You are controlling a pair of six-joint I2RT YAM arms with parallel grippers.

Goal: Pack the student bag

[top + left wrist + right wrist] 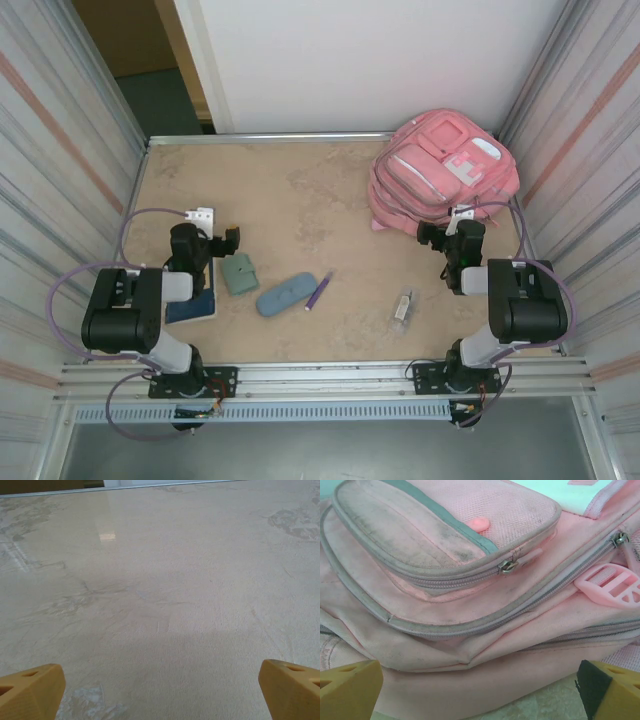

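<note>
You had the bag [445, 175] lying in the upper right of the overhead frame, in the back corner of the table [300, 190], and every zipper I could see on it was shut. Your right gripper [441, 236] sat at the bag's near edge with its jaws spread wide and nothing between them. In the right wrist view, the yellow fingertips [347, 685] framed the lower pocket seams. Your left gripper [222, 240], at middle left, was just as wide and just as empty, with its camera facing bare tabletop.

The risk I saw was the soft fabric. If you closed on a fold rather than on the small zipper pull [507, 567], the whole bag would likely drag or bunch up instead of opening. With nothing pinning it, a pull toward the lower edge of the frame could also slide it off its spot.

The loose things were well apart from the bag, in the lower middle of the frame. They were a green case [239, 273], a blue-grey pouch [285, 295] and a purple pen [319, 290], so each would need a long carry, with a chance of a drop.

Several things were hard to make out:
- A dark blue flat thing [190, 305] was partly covered by the left arm.
- A small clear item [404, 307] was too small to name.
- The bag's main opening was out of sight, so I couldn't tell whether anything was inside.
</note>
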